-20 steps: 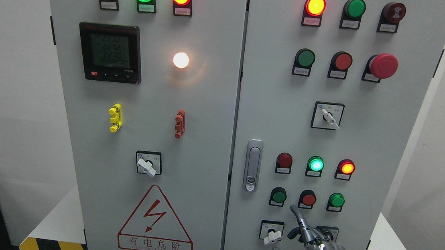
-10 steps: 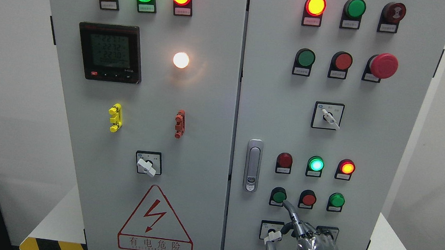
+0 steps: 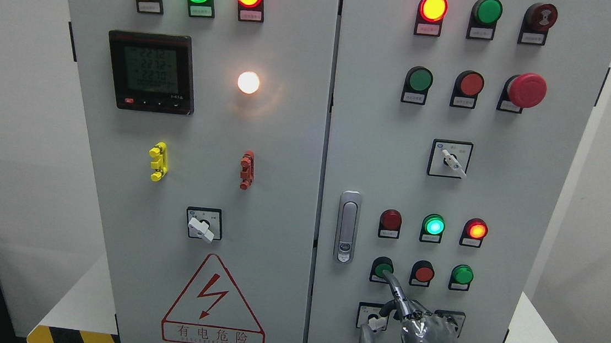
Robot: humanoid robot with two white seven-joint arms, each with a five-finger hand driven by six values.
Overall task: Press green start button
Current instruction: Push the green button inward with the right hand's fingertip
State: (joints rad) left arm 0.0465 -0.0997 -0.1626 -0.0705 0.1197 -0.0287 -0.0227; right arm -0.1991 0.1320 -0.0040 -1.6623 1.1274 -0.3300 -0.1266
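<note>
The green push button [image 3: 383, 267] sits at the left of the lower row on the right cabinet door, beside a red button [image 3: 423, 272] and another green button [image 3: 462, 274]. My right hand [image 3: 418, 328] rises from the bottom edge just below that row. Its index finger [image 3: 394, 285] is stretched up and to the left, with the tip touching the lower edge of the left green button. The other fingers are curled and the thumb hangs lower left. The hand holds nothing. The left arm does not show.
A white rotary switch [image 3: 375, 322] lies just left of the hand, partly hidden by the thumb. A door handle [image 3: 347, 226] stands left of the buttons. Above the row are three indicator lamps, the middle one lit green [image 3: 433, 226]. A red mushroom stop button [image 3: 527, 90] sits at the upper right.
My right hand has moved left and slightly up; the index fingertip went from below the red button to the lower edge of the left green button.
</note>
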